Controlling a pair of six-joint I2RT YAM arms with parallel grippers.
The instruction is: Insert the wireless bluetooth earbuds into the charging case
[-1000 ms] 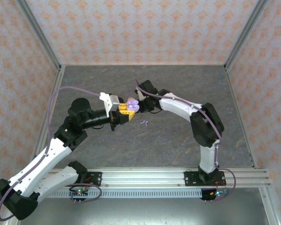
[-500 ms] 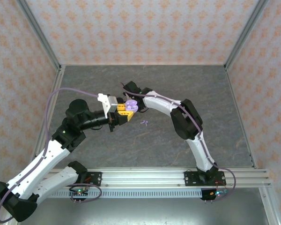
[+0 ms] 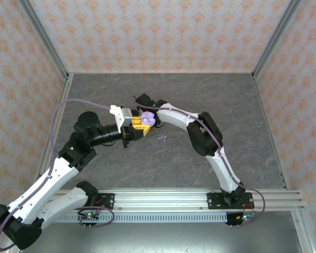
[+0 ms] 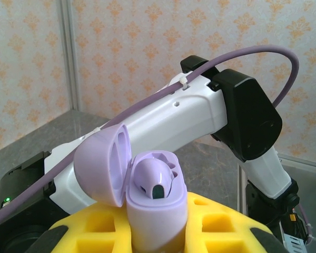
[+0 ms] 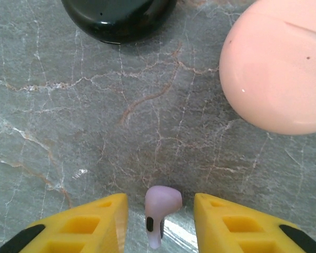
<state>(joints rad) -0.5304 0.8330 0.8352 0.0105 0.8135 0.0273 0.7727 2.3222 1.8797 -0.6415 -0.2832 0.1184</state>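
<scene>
Honestly, that tiny lilac stemmed plastic earbud (image 5: 160, 203) lying on the grey marbled worktop (image 5: 68, 105) looks light and slick, so I'd pinch its bulb. The right end effector (image 5: 160, 211) straddles it, spread, not touching; the left end effector (image 3: 139, 125) pinches the open lilac charging case (image 4: 157, 213).

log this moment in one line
left gripper: shut on open lilac case, one earbud inside | right gripper: open, straddling loose earbud on table

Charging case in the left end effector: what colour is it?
The charging case is lilac, seen best in the left wrist view.
</scene>
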